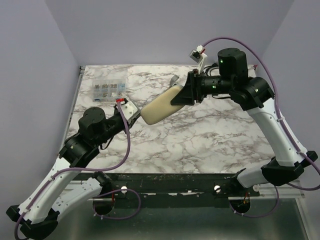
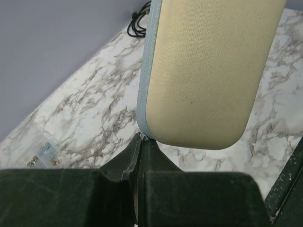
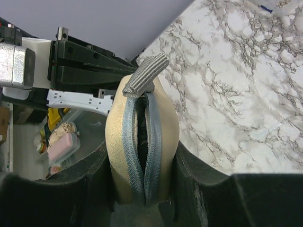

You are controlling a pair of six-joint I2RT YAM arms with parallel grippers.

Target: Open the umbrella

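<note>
The umbrella is in its cream-beige sleeve and hangs slanted above the marble table. My right gripper is shut on its upper end. In the right wrist view the sleeve sits squeezed between both fingers. Its grey-blue zipper gapes there and shows dark fabric inside. A grey woven loop sticks out of the end. My left gripper is shut at the sleeve's rounded lower end, pinching the small metal zipper pull on the zipper tape.
A small clear compartment box lies at the table's back left. A coiled black cable lies by the back wall. Purple walls close in the left, back and right sides. A dark rail runs along the near edge.
</note>
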